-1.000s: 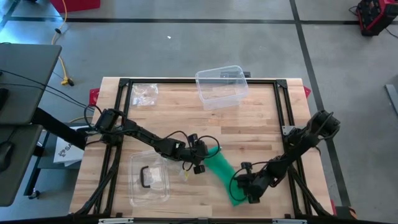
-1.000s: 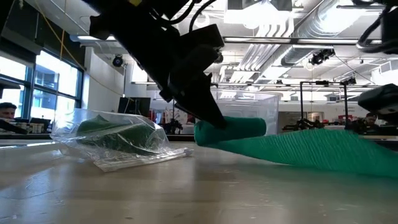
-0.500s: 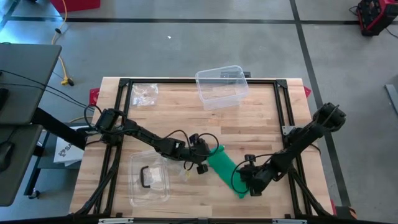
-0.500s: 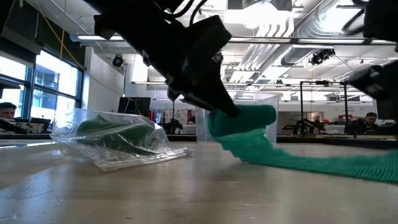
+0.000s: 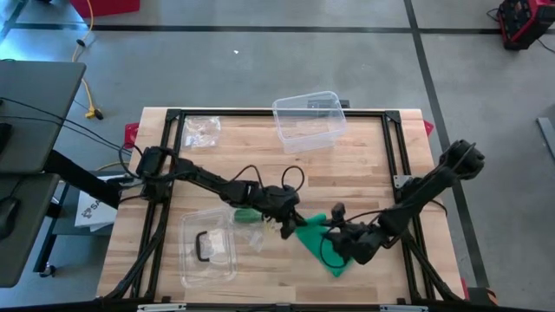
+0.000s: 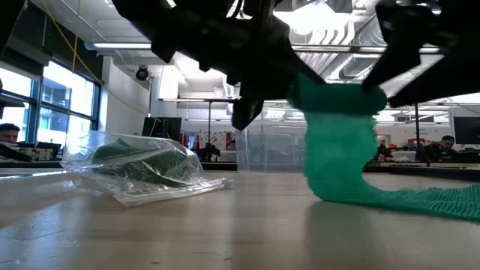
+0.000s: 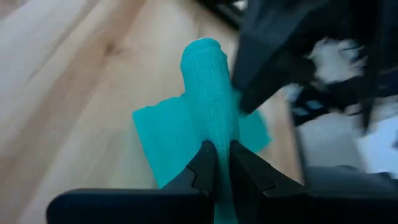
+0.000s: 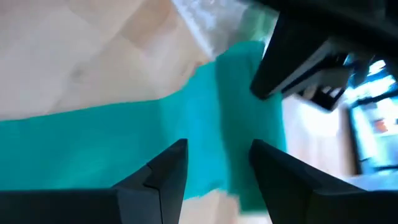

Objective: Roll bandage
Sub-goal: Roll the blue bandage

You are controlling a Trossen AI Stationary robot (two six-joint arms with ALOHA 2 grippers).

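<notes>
**Bandage roll held clear of the surface, tail trailing**

Wooden planks form the desk (image 5: 364, 173), a pale butcher-block top bordered by a dark metal frame; beyond it the low view shows a workshop hall with ceiling ducts.

The bandage (image 5: 317, 244) is a green, ribbed, stretchy knit. Its wound part stands as a short cylinder, and the free tail drapes down and lies flat across the wood toward the near-right edge.

The left pincer (image 7: 217, 163) is pressed together on the end of the roll, holding it clear of the desk. This probably keeps the wound turns from loosening while the tail hangs.

The right pincer (image 8: 214, 163) is just beside the roll with its fingers spread, green cloth between them. It appears positioned over the flat tail, likely to take a fresh hold and feed more cloth.

A crinkled clear plastic bag (image 5: 208, 250) lies near the left arm, and a rigid clear tub (image 5: 308, 121) sits at the far edge, well apart.
</notes>
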